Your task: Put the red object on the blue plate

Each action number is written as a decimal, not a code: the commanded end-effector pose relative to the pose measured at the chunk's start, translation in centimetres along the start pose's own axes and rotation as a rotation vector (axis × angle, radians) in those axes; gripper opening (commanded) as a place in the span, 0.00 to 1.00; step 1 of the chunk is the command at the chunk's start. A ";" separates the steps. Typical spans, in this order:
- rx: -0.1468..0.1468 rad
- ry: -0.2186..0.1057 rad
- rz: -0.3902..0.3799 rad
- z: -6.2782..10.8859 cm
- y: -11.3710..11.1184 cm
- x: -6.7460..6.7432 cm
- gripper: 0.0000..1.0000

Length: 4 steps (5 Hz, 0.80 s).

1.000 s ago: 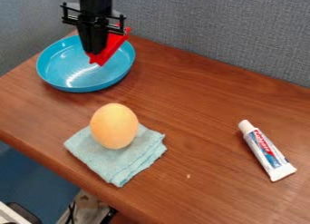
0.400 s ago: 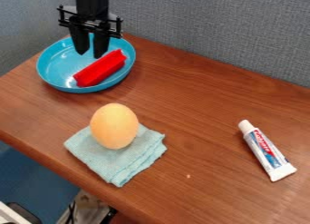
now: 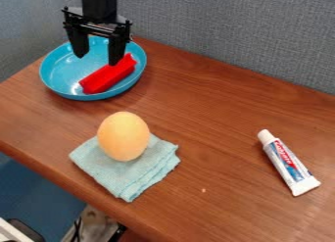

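Observation:
The red block (image 3: 108, 75) lies inside the blue plate (image 3: 63, 77) at the back left of the table, resting along its right side. My gripper (image 3: 100, 45) hangs above the plate's far rim, just behind the block. Its two dark fingers (image 3: 78, 42) stand apart, open and empty, not touching the block.
An orange egg-shaped ball (image 3: 121, 135) sits on a teal folded cloth (image 3: 125, 165) near the table's front edge. A white toothpaste tube (image 3: 287, 161) lies at the right. A grey wall runs behind the wooden table (image 3: 222, 109).
One second ago the gripper held the red block tilted over the plate. It let go, the block dropped flat into the plate, and the gripper opened.

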<state>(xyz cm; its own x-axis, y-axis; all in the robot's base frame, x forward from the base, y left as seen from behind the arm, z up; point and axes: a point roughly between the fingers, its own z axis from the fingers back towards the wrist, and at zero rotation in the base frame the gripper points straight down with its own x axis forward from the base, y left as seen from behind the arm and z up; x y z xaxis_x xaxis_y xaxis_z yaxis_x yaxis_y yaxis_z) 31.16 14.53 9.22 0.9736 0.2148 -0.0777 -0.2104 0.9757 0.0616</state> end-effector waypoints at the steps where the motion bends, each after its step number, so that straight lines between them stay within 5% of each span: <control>1: 0.022 -0.026 0.021 0.5 1.2 0.1 1.00; 4: 0.034 0.005 0.026 -2.4 1.7 1.0 1.00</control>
